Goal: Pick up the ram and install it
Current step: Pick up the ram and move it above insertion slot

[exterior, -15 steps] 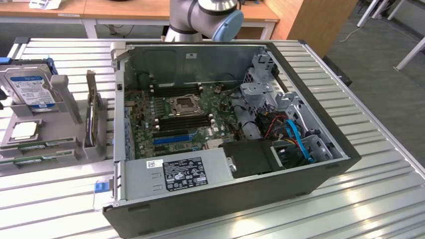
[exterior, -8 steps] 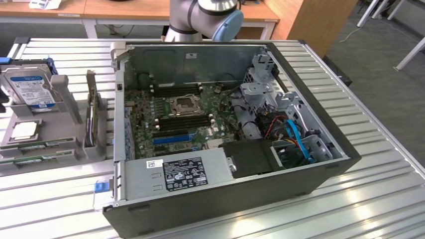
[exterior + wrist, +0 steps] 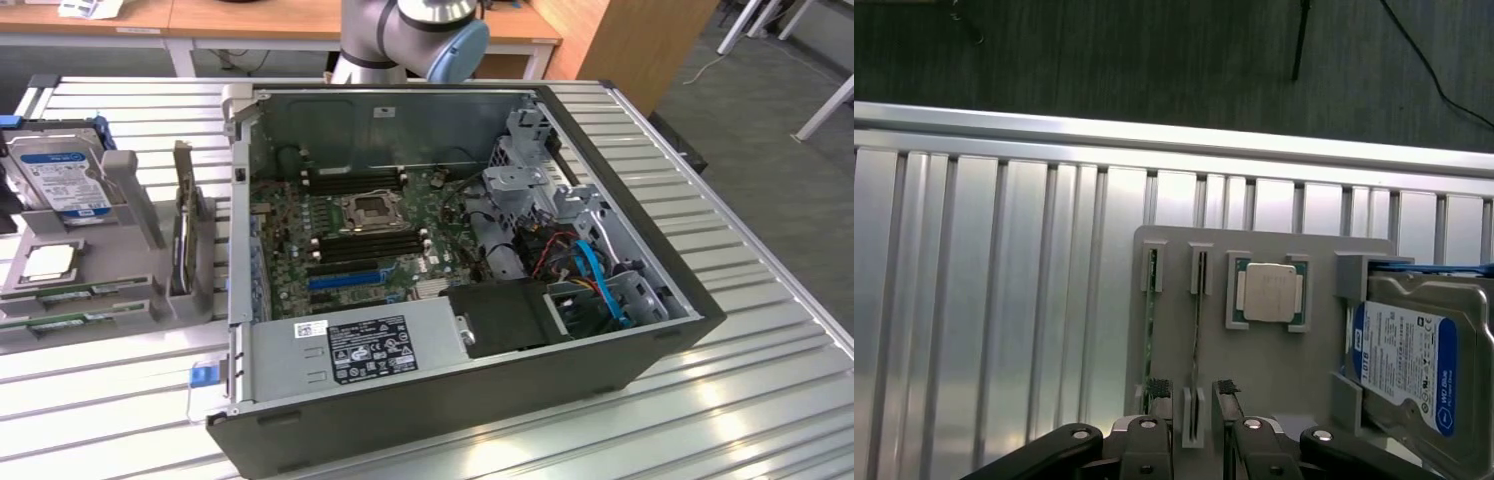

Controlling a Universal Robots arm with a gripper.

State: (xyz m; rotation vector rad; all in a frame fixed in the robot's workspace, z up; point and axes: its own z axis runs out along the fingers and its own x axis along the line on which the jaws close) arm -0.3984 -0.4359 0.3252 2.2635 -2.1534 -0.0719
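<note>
We feared the spread claw [image 3: 1192,390], straddling a ram [image 3: 1197,325] at the case's [image 3: 534,400] nine o'clock, might clip the neighbouring ram [image 3: 1150,330].

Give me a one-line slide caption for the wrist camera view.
Open gripper poised above a grey parts holder carrying ram on edge, a processor chip and a hard drive, on a slatted metal table.

Premises: a robotics lab or electronics assembly workshop. Evidence: my arm [image 3: 414,35] rises behind a slatted aluminium bench [image 3: 747,400] that carries an opened desktop computer case [image 3: 441,420] and a grey parts fixture [image 3: 80,285] (hard drive [image 3: 60,175] and processor [image 3: 51,262] racked in it). Wooden desks [image 3: 240,18] and carpet [image 3: 787,170] lie beyond.
</note>
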